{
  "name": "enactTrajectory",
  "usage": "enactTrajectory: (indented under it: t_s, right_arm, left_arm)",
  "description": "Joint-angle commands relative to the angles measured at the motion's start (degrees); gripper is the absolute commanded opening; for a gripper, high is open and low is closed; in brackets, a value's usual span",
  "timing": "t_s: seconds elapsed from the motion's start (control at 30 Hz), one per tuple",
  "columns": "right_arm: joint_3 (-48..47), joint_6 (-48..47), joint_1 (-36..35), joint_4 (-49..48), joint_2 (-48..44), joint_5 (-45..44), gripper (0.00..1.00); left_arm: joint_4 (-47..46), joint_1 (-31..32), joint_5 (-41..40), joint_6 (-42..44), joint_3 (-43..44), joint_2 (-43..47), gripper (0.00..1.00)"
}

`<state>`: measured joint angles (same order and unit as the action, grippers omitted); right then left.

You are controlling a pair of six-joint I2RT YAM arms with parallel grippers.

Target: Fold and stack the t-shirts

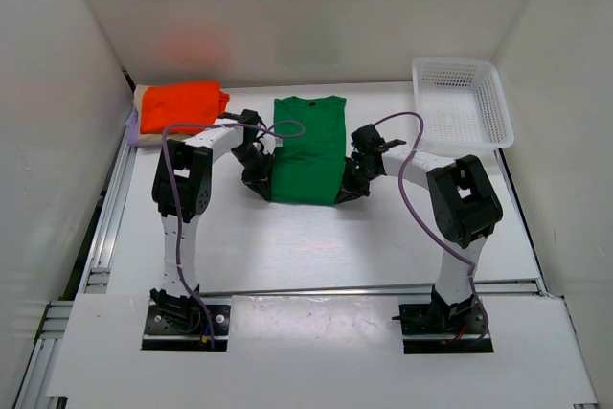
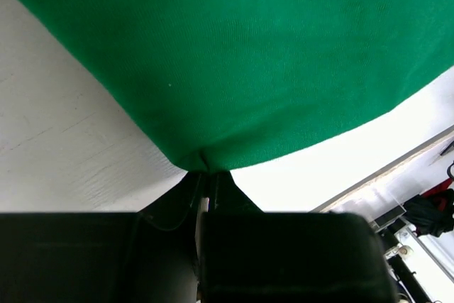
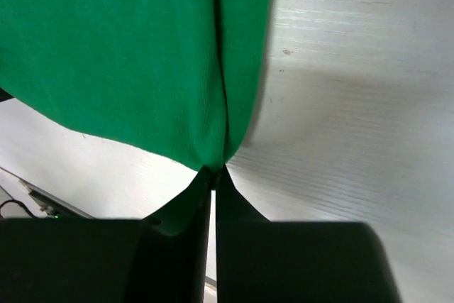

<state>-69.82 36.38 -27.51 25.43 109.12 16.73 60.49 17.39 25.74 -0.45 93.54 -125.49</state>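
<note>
Top external: a plain green cloth t-shirt [image 1: 308,146] lies flat on the white table [image 1: 335,246], collar far, a gripper at each near corner.
The left gripper [image 1: 257,181] sits at the near-left corner and the right gripper [image 1: 351,185] at the near-right. A folded orange-red t-shirt [image 1: 182,105] tops a pile far left, and a white plastic mesh basket [image 1: 460,102] stands far right. Left wrist: the jaws are clamped on the green hem corner. Right wrist: the jaws are pinched together on a gathered fold of green cloth.

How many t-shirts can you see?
4. The green t-shirt lies mid-table. The orange-red t-shirt lies far left, on a beige t-shirt and a lavender t-shirt whose edges peek out. More could hide underneath.
</note>
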Motion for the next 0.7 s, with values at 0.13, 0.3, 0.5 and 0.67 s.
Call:
enactTrajectory:
  t_s: [0.13, 0.3, 0.5, 0.67]
  right_arm:
    - [1.17, 0.27, 0.35, -0.3, -4.6, 1.9, 0.0]
    - [6.96, -0.96, -2.1, 3.74, -15.04, -1.43, 0.0]
    - [13.48, 1.05, -9.65, 9.54, -31.82, -6.79, 0.0]
    - [18.13, 9.04, -17.57, 14.11, -45.47, -13.12, 0.0]
  left_arm:
    - [-0.99, 0.28, -3.22, 0.45, -4.4, 9.0, 0.1]
    - [3.13, 3.08, -11.83, 0.45, -12.49, 19.57, 0.1]
    - [12.71, 9.23, -23.18, 0.45, -20.41, 33.89, 0.1]
    - [20.36, 12.31, -25.11, 0.45, -21.46, 41.98, 0.1]
